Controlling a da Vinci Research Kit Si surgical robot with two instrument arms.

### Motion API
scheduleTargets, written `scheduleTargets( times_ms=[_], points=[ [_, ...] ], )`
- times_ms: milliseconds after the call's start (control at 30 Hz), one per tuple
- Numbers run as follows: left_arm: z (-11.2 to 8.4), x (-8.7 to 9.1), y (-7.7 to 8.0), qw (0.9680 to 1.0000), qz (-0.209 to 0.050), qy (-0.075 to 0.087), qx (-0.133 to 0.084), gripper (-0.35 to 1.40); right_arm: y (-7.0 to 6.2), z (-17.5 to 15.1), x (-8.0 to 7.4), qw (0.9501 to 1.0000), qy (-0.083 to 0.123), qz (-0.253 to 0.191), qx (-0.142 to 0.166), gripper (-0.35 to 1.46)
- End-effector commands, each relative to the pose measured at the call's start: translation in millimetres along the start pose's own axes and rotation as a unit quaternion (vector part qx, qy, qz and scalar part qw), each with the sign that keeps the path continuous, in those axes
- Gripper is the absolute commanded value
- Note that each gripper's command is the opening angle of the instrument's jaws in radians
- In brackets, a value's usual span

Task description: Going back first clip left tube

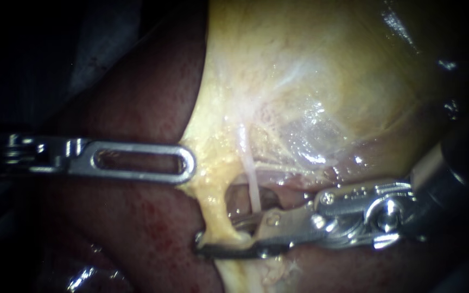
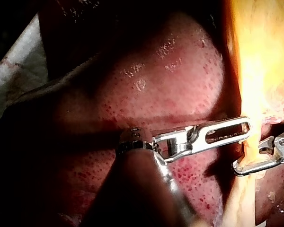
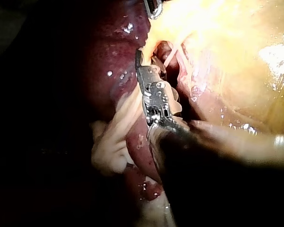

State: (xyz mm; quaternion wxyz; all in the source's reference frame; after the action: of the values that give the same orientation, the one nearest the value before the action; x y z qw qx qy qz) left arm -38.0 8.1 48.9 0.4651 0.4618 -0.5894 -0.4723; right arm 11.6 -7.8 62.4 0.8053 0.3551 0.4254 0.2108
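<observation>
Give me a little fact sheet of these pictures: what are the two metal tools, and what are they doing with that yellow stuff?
Setting: dark red liver with yellow tissue lying against it
Left tool: comes in from the left, tip at the edge of the yellow tissue
Right tool: jaws open, one on each side of the thick yellow tube
Thin pale tube: beside the thick one, with a gap between them
Clip: none that I can make out
</observation>
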Motion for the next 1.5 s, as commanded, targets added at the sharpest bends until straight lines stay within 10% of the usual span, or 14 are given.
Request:
scheduleTargets(
  times_ms=[33, 567, 900, 1500],
  points=[
    [0.0, 0.0, 0.0, 1.0000, 0.000, 0.000, 0.000, -0.35, 0.0, 0.0, 0.0, 1.0000, 0.000, 0.000, 0.000, -0.35],
    [0.0, 0.0, -0.1, 1.0000, 0.000, 0.000, 0.000, -0.35, -0.1, 0.1, 0.0, 1.0000, 0.000, 0.000, 0.000, -0.35],
    [-0.1, 0.0, -0.2, 1.0000, 0.000, 0.000, 0.000, -0.35, 0.0, 0.0, -0.2, 0.9999, 0.004, -0.007, -0.008, 0.32],
    [-0.2, 0.0, -0.3, 1.0000, -0.001, 0.000, 0.001, -0.35, 0.0, -4.2, 1.5, 0.9994, 0.015, -0.020, -0.024, 0.41]
  ],
)
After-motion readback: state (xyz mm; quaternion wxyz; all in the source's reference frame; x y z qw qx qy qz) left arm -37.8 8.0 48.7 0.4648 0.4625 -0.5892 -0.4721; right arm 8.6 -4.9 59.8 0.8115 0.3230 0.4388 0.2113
